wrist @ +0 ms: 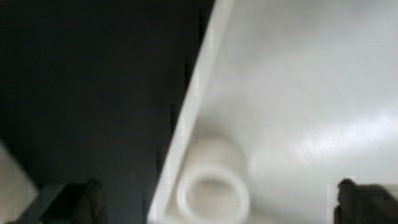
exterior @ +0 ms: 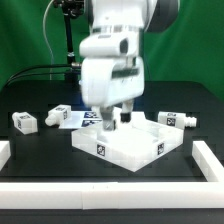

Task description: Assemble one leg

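The large white square panel [exterior: 130,148] lies flat in the middle of the black table, with tags on its front edges. My gripper [exterior: 113,122] hangs low over its far left corner. In the wrist view the fingers [wrist: 75,203] stand wide apart with nothing between them. Below them is the panel [wrist: 302,110] and its round corner socket [wrist: 210,190], close to the panel's edge. The gripper [wrist: 217,205] is open and empty. One leg [exterior: 25,121] lies on the table at the exterior view's left, another leg [exterior: 53,117] beside it. One more leg lies at the right.
The marker board [exterior: 72,119] lies flat behind the panel's left corner, partly hidden by the arm. A white raised border [exterior: 110,192] runs along the table's front and up its right side [exterior: 212,160]. A green curtain hangs behind.
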